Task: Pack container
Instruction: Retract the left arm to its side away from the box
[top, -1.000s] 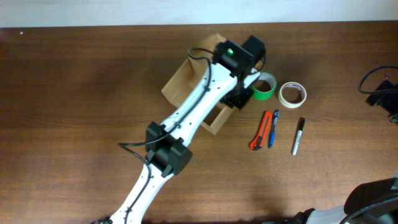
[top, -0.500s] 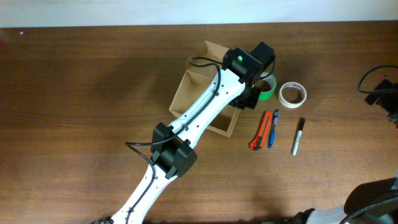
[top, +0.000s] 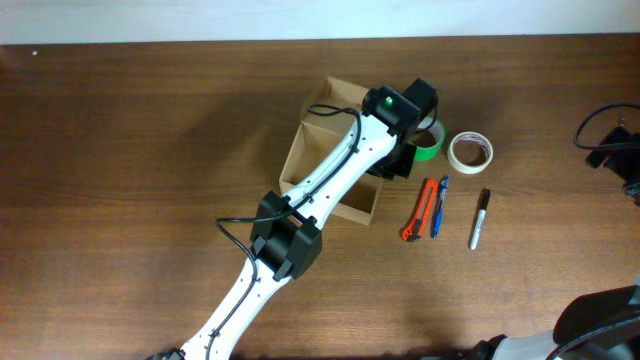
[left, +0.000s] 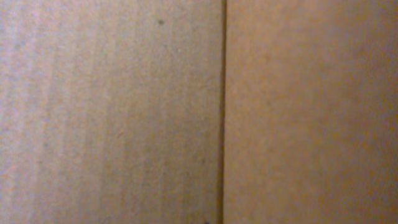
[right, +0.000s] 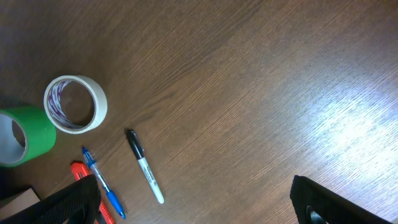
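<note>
The left claw (top: 398, 158), reaching in from the near-left corner, hangs low at the wall of the small tan-brown cardboard container (top: 352, 208). Its own camera shows only bare cardboard, so whether it is wide, narrow or pinching that wall cannot be told. The container sits open-topped near the middle of the far edge of the dark wooden table (top: 120, 200). Just beside that wall lies a green tape roll (top: 427, 151), then a cream tape roll (top: 456, 150) toward the right edge. An orange utility knife (top: 416, 212), a blue pen (top: 439, 205) and a black-capped white marker (top: 480, 218) lie closer to the near edge. The right claw (right: 194, 186), fingers spread wide and empty, waits by the right edge. The step looks like settling the container for loading. Done well, that means slow movement, no nudging of the green roll, and the mouth left facing up, within reach of the waiting arm.
</note>
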